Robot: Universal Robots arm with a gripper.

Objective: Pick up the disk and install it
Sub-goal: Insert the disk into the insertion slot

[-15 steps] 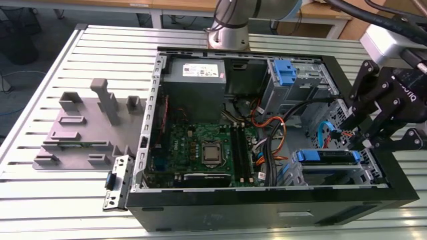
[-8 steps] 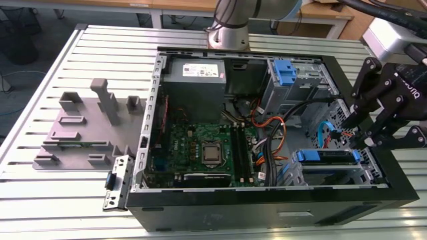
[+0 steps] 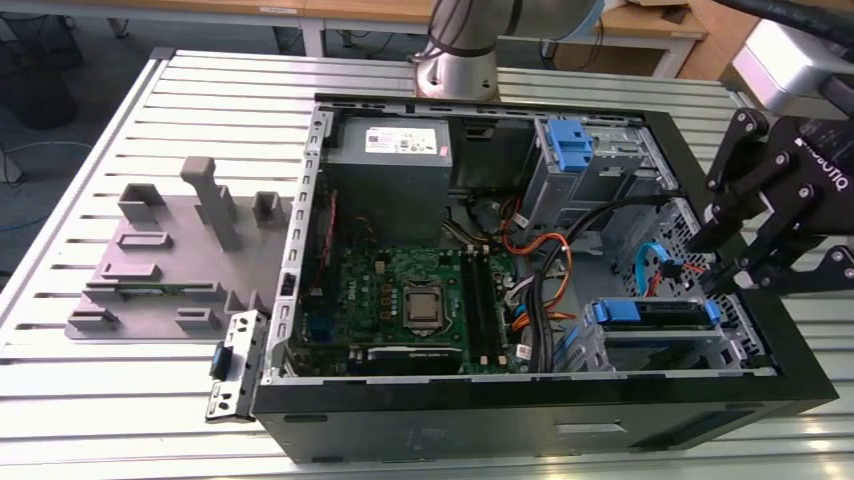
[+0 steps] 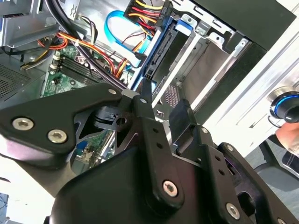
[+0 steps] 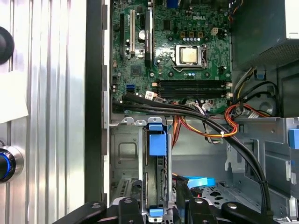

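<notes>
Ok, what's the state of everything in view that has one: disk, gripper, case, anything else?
disk: standing on edge in the drive bay, not gripped.
gripper: open, fingers above the disk.
computer case: lying on its side, side panel off, inside exposed.
processor socket: uncovered, no cooler on it.

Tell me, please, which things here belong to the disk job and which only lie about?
Job: disk, sitting in its drive bay; open pincer over it.
Lying about: grey fixture on the table, power-supply box, motherboard, blue latch.
</notes>
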